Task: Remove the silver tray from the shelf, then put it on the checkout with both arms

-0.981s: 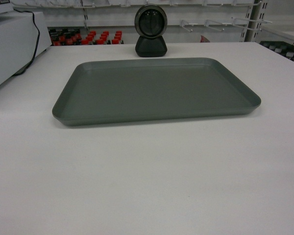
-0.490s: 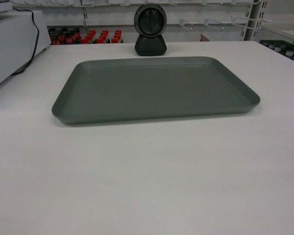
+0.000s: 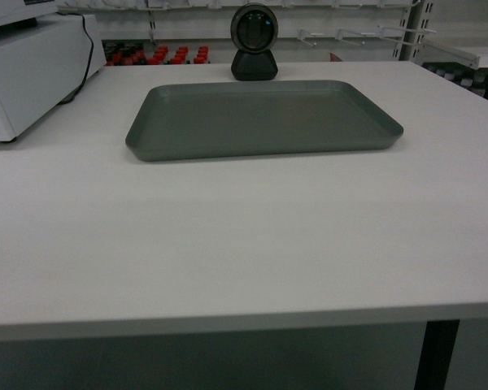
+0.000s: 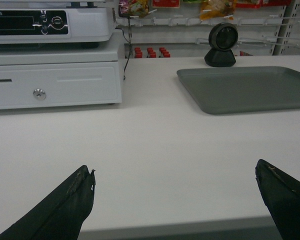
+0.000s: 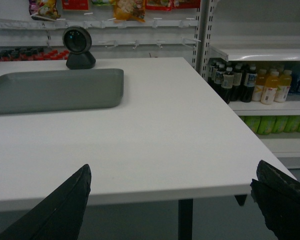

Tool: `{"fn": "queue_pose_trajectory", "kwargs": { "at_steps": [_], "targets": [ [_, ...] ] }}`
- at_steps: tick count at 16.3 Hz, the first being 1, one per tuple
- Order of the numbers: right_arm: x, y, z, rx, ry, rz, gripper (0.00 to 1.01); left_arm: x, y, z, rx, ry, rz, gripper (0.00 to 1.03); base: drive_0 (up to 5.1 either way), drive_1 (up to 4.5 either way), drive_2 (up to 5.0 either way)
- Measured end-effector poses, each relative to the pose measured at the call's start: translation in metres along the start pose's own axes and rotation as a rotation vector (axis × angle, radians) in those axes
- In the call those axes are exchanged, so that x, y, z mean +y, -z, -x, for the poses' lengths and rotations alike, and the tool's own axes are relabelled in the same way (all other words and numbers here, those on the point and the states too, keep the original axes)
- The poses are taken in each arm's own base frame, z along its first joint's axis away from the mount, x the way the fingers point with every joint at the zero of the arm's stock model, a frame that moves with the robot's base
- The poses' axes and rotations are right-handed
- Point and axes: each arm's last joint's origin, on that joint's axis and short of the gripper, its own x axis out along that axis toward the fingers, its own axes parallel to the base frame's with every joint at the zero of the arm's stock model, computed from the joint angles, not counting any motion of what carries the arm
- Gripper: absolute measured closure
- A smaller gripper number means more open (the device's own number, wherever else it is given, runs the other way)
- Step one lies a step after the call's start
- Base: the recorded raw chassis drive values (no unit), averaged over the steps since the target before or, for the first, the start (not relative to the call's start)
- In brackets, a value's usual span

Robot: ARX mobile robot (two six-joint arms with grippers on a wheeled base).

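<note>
The left black gripper is spread wide open with nothing in it, and the right black gripper is too. The big flat grey-silver metal tray lies on the smooth white checkout counter, toward 12 o'clock. A round black scanner on a stand sits just behind it.

The head view looks forward and slightly down over the bench. Each wrist view looks low across it between its tool's spread fingers, from the near edge. All three share the tray and scanner far ahead.
</note>
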Motion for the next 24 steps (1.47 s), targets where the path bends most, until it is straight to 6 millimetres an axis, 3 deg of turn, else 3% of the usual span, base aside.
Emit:
{"fn": "queue_pose_trajectory", "kwargs": {
  "at_steps": [10,24],
  "targets": [
    [0.0,0.0004,0.0,0.004,0.0,0.0,0.03,0.0,0.0001,0.0,0.001,0.0,0.0,0.05,-0.1,-4.23,4.1],
    [0.0,0.0002,0.0,0.002,0.0,0.0,0.03,0.0,0.0001,0.0,0.001,0.001,-0.001,0.05,0.0,0.0,0.0]
  ]
}}
